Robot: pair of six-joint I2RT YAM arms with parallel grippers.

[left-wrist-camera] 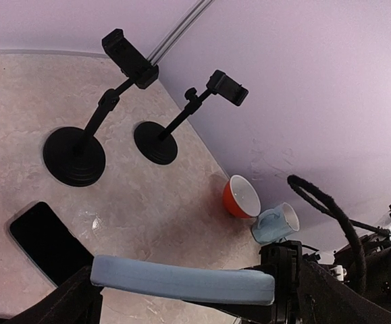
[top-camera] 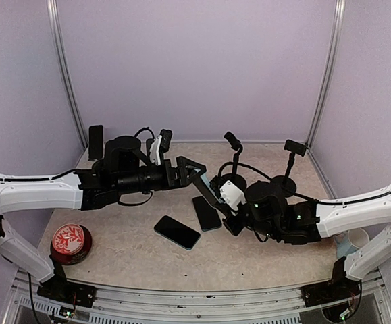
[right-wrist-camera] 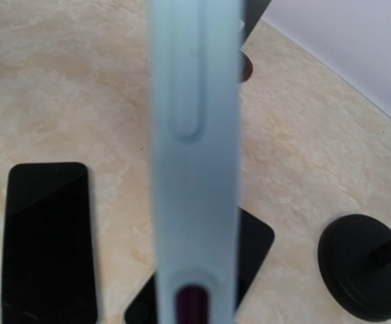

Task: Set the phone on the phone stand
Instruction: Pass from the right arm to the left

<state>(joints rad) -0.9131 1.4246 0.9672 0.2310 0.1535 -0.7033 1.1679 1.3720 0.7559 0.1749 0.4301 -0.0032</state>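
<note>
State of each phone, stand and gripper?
blue phone: held on edge, off table.
right gripper: shut on blue phone.
left gripper: open, straddling blue phone.
left black phone: flat on table.
right black phone: flat on table.
left stand: upright, clamp empty.
right stand: upright, clamp empty.

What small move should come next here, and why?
Probably the left tool should close on the light-blue phone. It stands open around the light-blue phone, while the right tool is shut on that phone. Once the right tool lets go, the left arm could likely carry it toward one of the two empty phone stands.
</note>
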